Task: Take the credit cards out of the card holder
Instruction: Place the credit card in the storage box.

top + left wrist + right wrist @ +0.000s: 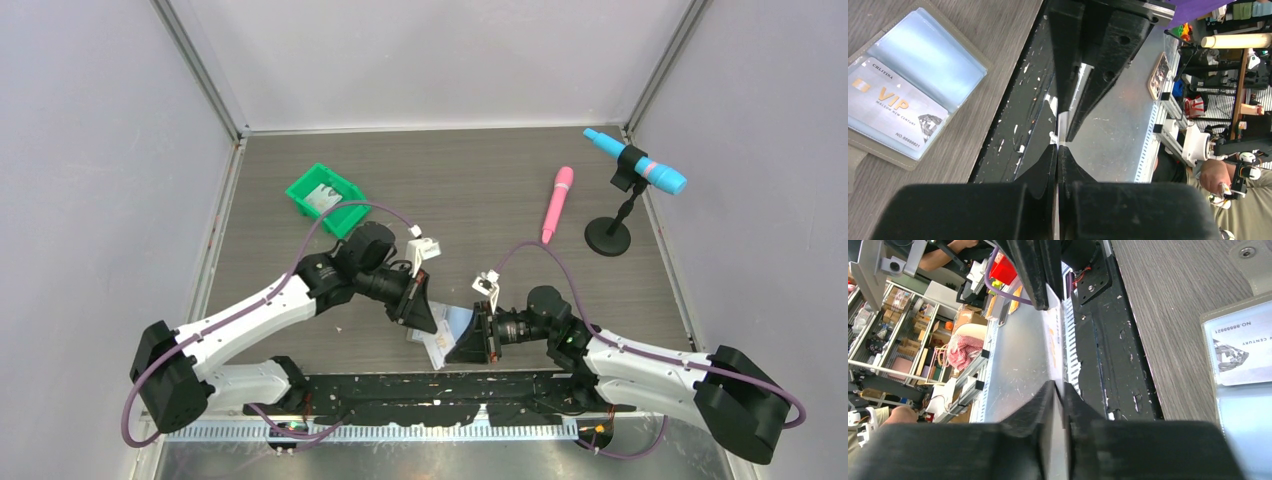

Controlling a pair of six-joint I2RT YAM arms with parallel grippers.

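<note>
The light-blue card holder (458, 322) lies open on the table under both grippers. A pale "VIP" credit card (893, 110) still sits in one of its clear pockets (1243, 345). A second credit card (1052, 335) hangs edge-on in the air between the two grippers. My left gripper (1057, 146) is shut on one end of it (1062, 127). At the other end my right gripper (1059, 385) has its jaws slightly parted, and the card stands loose between them. In the top view the left gripper (425, 318) and right gripper (468, 345) meet tip to tip above the holder.
A green bin (345, 212) with a pale card-like item inside stands at the back left. A pink toy microphone and a blue and pink tool on a black stand (608, 237) are at the back right. The black base rail (430, 385) runs along the near edge.
</note>
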